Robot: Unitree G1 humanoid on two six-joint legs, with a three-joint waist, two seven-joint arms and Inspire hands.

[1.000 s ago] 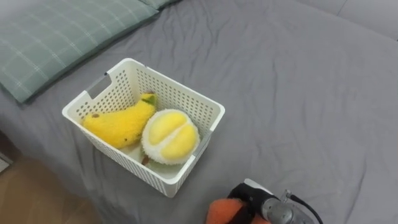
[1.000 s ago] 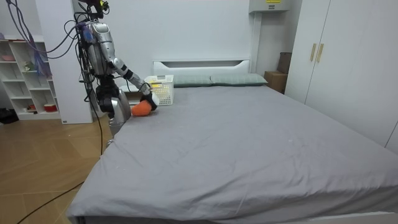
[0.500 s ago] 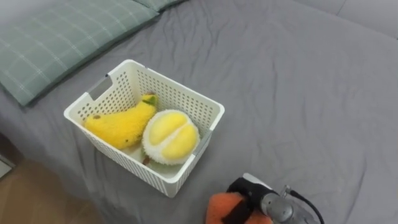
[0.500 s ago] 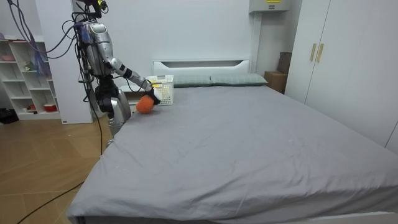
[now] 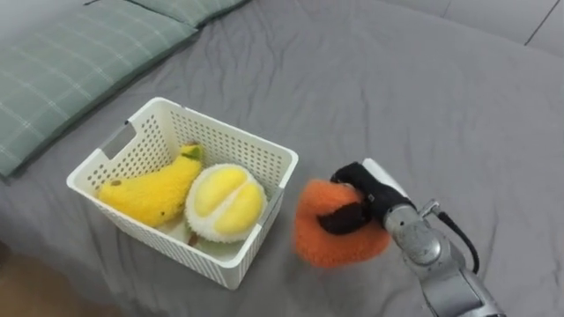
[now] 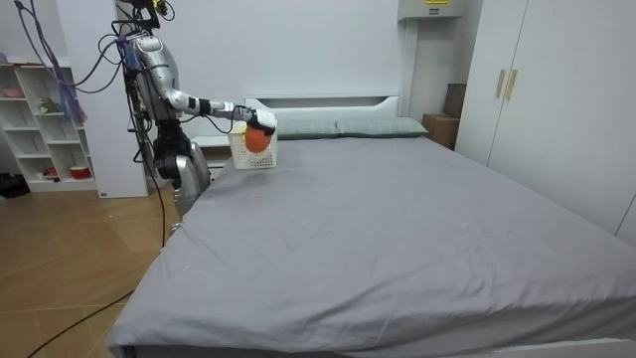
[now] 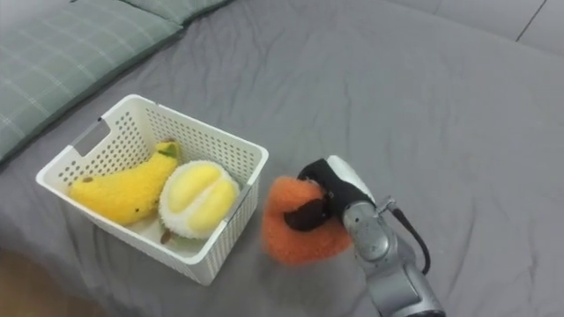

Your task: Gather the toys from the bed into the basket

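Two plush toys already lie in the white basket (image 5: 227,129): a yellow banana (image 5: 145,189) on the left and a round durian (image 5: 225,201) on the right, pressed against each other. The third, a bulky orange plush toy (image 5: 335,248), is in the robot's right hand (image 5: 366,192), whose dark fingers are curled tight across its top. It hangs just to the right of the basket's right wall, over the grey bed (image 5: 414,97) and not yet over the opening. The likeliest slip is letting go too early, which would drop the toy outside the rim and back onto the cover. A low carry is the other danger, since the toy or the hand could catch the right wall and shove the light basket left. The basket stands near the bed's near-left edge, so a push might tip it towards the floor. Room inside also looks short, and the orange toy may settle on top of the durian and roll out. The soft pile could cling to the fingers when they part.
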